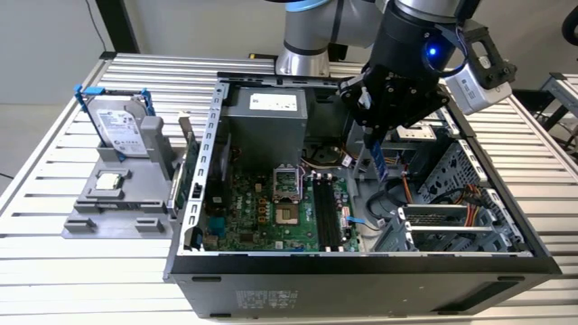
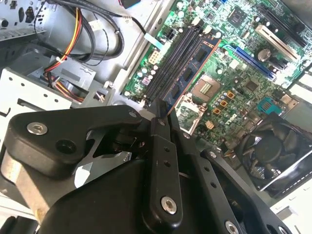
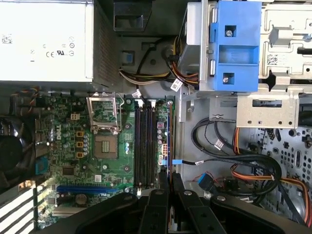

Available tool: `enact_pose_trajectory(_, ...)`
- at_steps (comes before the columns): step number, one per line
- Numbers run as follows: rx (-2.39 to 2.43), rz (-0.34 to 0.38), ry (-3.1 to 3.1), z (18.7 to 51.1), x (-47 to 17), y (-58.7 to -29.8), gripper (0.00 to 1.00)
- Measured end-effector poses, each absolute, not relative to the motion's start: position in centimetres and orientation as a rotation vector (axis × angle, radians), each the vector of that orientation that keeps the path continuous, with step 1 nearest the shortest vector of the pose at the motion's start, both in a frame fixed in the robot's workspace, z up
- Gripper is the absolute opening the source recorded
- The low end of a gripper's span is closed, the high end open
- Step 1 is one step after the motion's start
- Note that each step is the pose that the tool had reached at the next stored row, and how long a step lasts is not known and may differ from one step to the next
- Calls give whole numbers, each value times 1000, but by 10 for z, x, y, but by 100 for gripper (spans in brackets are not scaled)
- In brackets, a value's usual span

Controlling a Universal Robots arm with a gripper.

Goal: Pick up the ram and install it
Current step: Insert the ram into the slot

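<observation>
End effector (image 1: 372,139): narrow, clamped tight on the ram (image 1: 381,166), hanging over the open case (image 1: 194,203).
Ram (image 2: 192,68): bluish stick pinched between the fingertips, jutting out past them toward the motherboard (image 1: 262,213); flat face with dark chips on show in the second wrist view; not seated in any slot.
Slots (image 3: 145,144): black, side by side, below the end effector, running in line with the ram and just beside it.
Processor socket (image 3: 105,146): on the far side of the slots from the ram.
Case base: resting on the slatted bench (image 1: 54,271).
Hard drive (image 1: 118,125): blue-framed, upright in a grey holder (image 1: 99,217), well apart from the end effector, outside the case.
Square chip (image 1: 108,181): silver, on the same holder, near the drive.
</observation>
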State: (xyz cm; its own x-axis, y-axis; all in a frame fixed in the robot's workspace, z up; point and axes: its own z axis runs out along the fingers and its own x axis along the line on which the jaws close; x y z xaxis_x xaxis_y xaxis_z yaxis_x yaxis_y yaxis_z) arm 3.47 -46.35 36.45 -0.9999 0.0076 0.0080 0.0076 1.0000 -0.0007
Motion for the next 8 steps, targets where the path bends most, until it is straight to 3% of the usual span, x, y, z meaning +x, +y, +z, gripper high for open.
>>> enact_pose_trajectory(8,-12,0,-3134,364,35,-463,0)
